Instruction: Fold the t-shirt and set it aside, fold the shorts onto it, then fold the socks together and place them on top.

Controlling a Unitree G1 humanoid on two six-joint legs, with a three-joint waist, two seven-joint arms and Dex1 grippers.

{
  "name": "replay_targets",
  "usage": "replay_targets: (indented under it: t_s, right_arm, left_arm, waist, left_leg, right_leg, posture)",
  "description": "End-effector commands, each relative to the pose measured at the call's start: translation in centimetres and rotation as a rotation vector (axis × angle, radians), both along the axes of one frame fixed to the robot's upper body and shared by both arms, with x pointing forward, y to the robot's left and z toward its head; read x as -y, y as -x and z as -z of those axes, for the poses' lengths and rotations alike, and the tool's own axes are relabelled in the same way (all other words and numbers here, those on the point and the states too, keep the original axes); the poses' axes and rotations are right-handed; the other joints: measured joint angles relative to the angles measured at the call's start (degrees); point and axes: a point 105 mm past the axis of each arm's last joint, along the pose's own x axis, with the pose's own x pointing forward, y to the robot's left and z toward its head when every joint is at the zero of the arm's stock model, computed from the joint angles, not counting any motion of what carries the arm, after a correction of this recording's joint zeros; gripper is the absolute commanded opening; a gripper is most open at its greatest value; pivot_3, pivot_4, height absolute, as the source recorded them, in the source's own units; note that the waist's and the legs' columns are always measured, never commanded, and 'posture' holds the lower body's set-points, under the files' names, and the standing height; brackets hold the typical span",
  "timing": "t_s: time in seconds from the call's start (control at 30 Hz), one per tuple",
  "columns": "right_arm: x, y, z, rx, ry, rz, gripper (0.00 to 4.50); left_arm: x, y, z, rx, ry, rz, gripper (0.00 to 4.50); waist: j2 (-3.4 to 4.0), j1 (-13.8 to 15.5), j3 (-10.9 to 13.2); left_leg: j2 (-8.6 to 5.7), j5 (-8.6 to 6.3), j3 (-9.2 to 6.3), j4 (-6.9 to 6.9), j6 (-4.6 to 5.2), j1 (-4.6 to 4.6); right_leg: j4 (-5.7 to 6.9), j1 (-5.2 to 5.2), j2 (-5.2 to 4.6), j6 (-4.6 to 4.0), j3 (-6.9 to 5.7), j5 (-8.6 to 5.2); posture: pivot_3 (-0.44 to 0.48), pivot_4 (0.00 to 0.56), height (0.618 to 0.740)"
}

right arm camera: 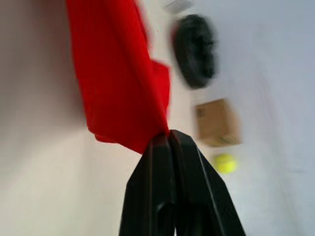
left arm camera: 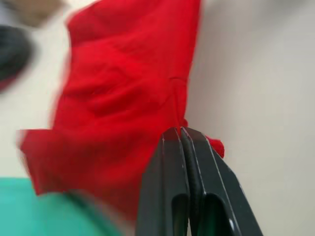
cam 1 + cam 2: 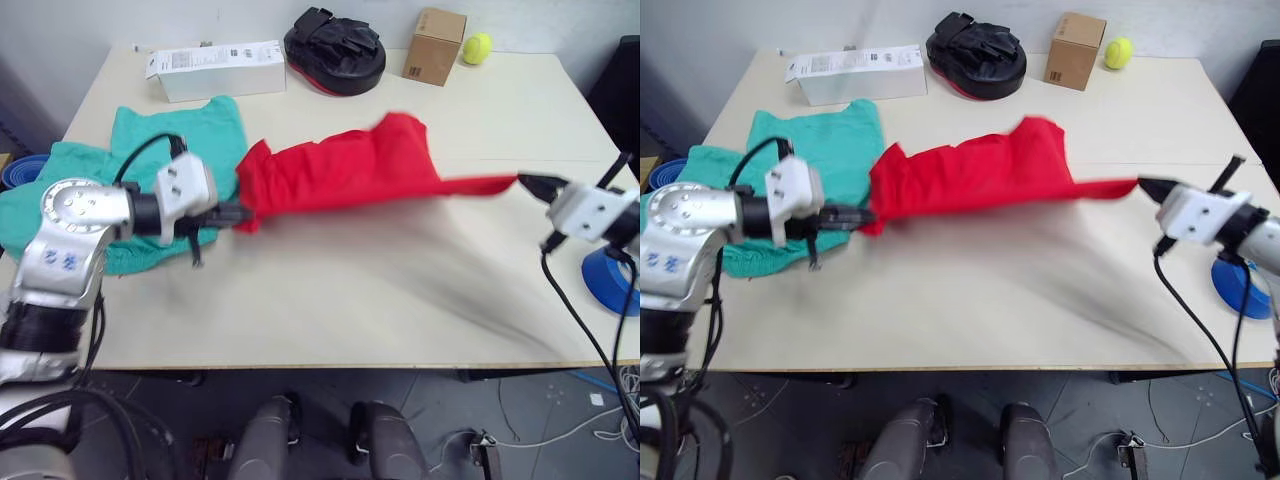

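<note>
The red t-shirt (image 3: 340, 170) is stretched taut between both outstretched arms, pinched by the left gripper (image 3: 240, 212) and right gripper (image 3: 524, 182).

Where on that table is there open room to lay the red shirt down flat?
The near half of the table, between the grippers and the front edge, is bare. So is the right rear, in front of the cardboard box and tennis ball. The left is crowded by the shorts.
</note>
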Motion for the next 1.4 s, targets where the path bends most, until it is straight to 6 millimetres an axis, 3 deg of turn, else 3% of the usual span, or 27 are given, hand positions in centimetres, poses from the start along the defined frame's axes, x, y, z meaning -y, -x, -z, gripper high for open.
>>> replay_targets:
  t_s: [0.03, 0.13, 0.27, 0.3, 0.6, 0.73, 0.9, 1.0, 1.17, 1.4]
  right_arm:
    - [0.4, 3.2, 2.8, -0.252, 0.034, -0.066, 0.03]
    - [0.3, 4.7, 3.8, -0.382, 0.029, -0.082, 0.03]
    - [0.8, 7.1, 5.0, -0.585, 0.044, -0.082, 0.03]
    - [1.0, 7.5, 5.2, -0.613, 0.049, -0.080, 0.03]
    - [1.9, 10.7, 5.9, -0.834, 0.043, -0.062, 0.03]
    - [1.3, 10.2, 5.7, -0.814, -0.001, -0.057, 0.03]
    - [-0.6, 9.4, 5.2, -0.784, -0.054, -0.084, 0.03]
    - [-1.8, 9.0, 4.9, -0.773, -0.077, -0.108, 0.00]
    - [-2.4, 8.8, 4.7, -0.777, -0.077, -0.120, 0.00]
    - [-3.0, 8.9, 4.7, -0.788, -0.078, -0.137, 0.00]
  left_arm:
    - [-0.3, 1.3, 0.5, -0.073, -0.022, -0.022, 0.00]
    - [-0.3, 2.6, 1.9, -0.136, -0.067, 0.004, 0.00]
    - [-1.1, 4.8, 4.1, -0.239, -0.143, 0.046, 0.00]
    - [-1.2, 4.9, 4.3, -0.251, -0.148, 0.043, 0.00]
    - [-3.1, 9.2, 6.5, -0.522, -0.270, 0.090, 0.00]
    - [-3.3, 7.9, 6.4, -0.461, -0.253, 0.032, 0.00]
    - [-1.8, 5.6, 5.3, -0.368, -0.144, -0.006, 0.00]
    - [0.1, 5.7, 4.1, -0.351, -0.039, 0.074, 0.55]
    - [2.7, 7.5, 3.7, -0.349, -0.017, 0.266, 2.09]
    - [5.2, 5.7, 4.6, -0.246, -0.014, 0.334, 4.19]
  waist:
    - [0.00, 0.75, 0.00]
    - [0.12, 0.84, 0.00]
    - [0.24, 0.89, -0.06]
    - [0.24, 0.88, -0.06]
    - [0.23, 1.07, -0.05]
    - [0.23, 1.00, -0.05]
    - [0.24, 1.19, -0.06]
    - [0.24, 1.14, -0.06]
    - [0.23, 1.21, -0.05]
    - [0.22, 2.18, -0.06]
  left_leg:
    - [0.03, -0.11, -0.02, -0.11, -0.12, 0.33]
    - [0.11, -0.49, -0.02, -0.23, 0.02, 1.02]
    - [0.13, -0.49, 0.20, -0.66, -0.26, 1.12]
    - [0.21, -0.25, 0.36, -0.76, -0.75, 1.09]
    - [0.48, -0.20, 0.78, -0.81, -0.57, 1.07]
    - [0.50, -0.48, 0.92, -0.79, -0.45, 1.14]
    - [0.53, -0.48, 0.92, -0.88, -0.47, 1.10]
    - [0.53, -0.37, 0.96, -0.89, -0.89, 0.94]
    - [0.58, -0.23, 0.98, -0.81, -0.64, 0.93]
    - [0.56, -0.25, 1.03, -0.61, -0.77, 1.02]
  right_leg:
    - [-0.13, 0.30, -0.04, -0.10, 0.14, 0.04]
    - [-0.07, 0.78, -0.03, -0.25, 0.50, 0.06]
    - [0.00, 0.38, -0.06, -0.58, 0.74, -0.14]
    - [0.05, 0.21, -0.06, -0.66, 0.73, -0.19]
    - [0.09, 0.04, 0.23, -0.66, 0.73, -0.22]
    - [0.07, 0.01, 0.12, -0.70, 0.99, -0.05]
    - [0.02, -0.15, 0.09, -0.78, 1.06, -0.03]
    - [0.07, -0.31, 0.11, -0.75, 0.99, -0.06]
    - [0.14, -0.25, 0.24, -0.66, 0.82, -0.02]
    - [0.05, -0.05, 0.21, -0.64, 0.92, 0.09]
  posture:
    - [0.000, 0.150, 0.740]
    - [0.000, 0.150, 0.740]
    - [0.000, 0.150, 0.740]
    - [0.000, 0.150, 0.740]
    - [0.000, 0.150, 0.740]
    - [0.000, 0.150, 0.740]
    - [0.000, 0.150, 0.740]
    - [0.000, 0.150, 0.740]
    - [0.000, 0.150, 0.740]
    - [0.000, 0.150, 0.740]
